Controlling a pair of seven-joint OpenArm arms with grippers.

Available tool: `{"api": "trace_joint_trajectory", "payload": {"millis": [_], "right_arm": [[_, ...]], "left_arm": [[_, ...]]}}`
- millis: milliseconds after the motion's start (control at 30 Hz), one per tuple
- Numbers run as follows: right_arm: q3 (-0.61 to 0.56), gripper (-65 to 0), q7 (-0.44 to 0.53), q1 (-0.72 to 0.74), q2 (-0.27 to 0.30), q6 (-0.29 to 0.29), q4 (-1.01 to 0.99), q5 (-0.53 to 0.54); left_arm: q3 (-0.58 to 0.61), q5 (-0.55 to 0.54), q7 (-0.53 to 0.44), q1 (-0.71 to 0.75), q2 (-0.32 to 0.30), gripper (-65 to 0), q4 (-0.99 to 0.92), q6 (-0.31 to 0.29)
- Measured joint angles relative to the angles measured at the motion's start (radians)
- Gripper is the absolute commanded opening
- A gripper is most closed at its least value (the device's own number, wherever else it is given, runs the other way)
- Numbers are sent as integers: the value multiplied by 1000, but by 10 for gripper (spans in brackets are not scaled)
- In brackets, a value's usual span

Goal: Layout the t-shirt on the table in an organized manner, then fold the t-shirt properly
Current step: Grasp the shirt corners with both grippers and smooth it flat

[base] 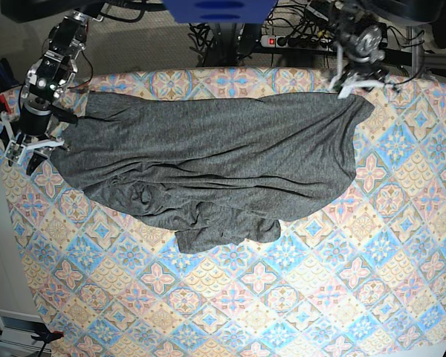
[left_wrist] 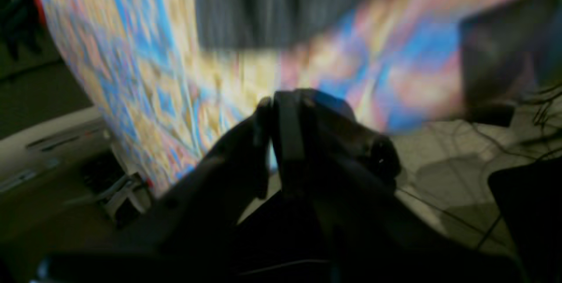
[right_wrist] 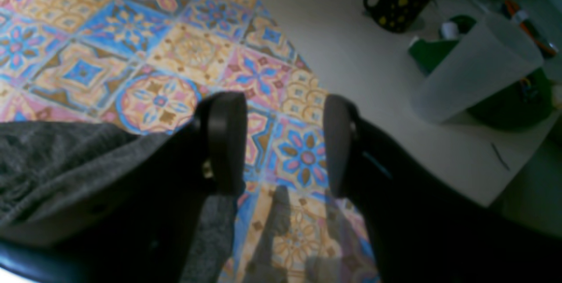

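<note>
Base view: t-shirt (base: 208, 160) spread, rumpled on table (base: 320, 297).

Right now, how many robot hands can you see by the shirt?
2. The right gripper is open at the t-shirt's left edge in the base view. The left gripper is shut at its top right corner.

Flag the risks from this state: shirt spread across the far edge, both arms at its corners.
1. The right gripper is open with nothing between its fingers; the t-shirt lies beside it, so a close here may miss the cloth.
2. The left gripper is shut and its view is motion-blurred; whether it grips the corner is unclear.
3. The bunched folds will likely get folded in.
</note>
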Motion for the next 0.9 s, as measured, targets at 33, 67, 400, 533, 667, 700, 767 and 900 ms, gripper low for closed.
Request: {"api": "trace_joint_trajectory", "payload": {"millis": [33, 67, 400, 533, 667, 700, 767, 900], "right_arm": [[0, -379, 0, -3, -1, 0, 0, 0], [0, -379, -6, -3, -1, 0, 0, 0], [-25, -379, -6, 9, -2, 1, -78, 2], [-25, -379, -9, 8, -1, 2, -147, 2], [-25, -379, 0, 8, 0, 10, -210, 3], [-25, -379, 0, 9, 0, 40, -222, 3], [-23, -379, 4, 9, 0, 131, -248, 2], [-19, -379, -13, 53, -7, 157, -301, 1]], "left_arm": [[-18, -4, -16, 10, 3, -611, 0, -5], [-33, -4, -28, 17, 5, -611, 0, -9], [-55, 39, -77, 37, 158, -534, 75, -30], [-14, 162, -77, -25, 224, -449, 97, -45], [20, 255, -97, -76, 261, -413, 117, -48], [31, 254, -87, -80, 260, -415, 131, -46], [57, 263, -88, -86, 265, -418, 154, -45], [101, 264, -94, -115, 265, -418, 177, -45]]}}
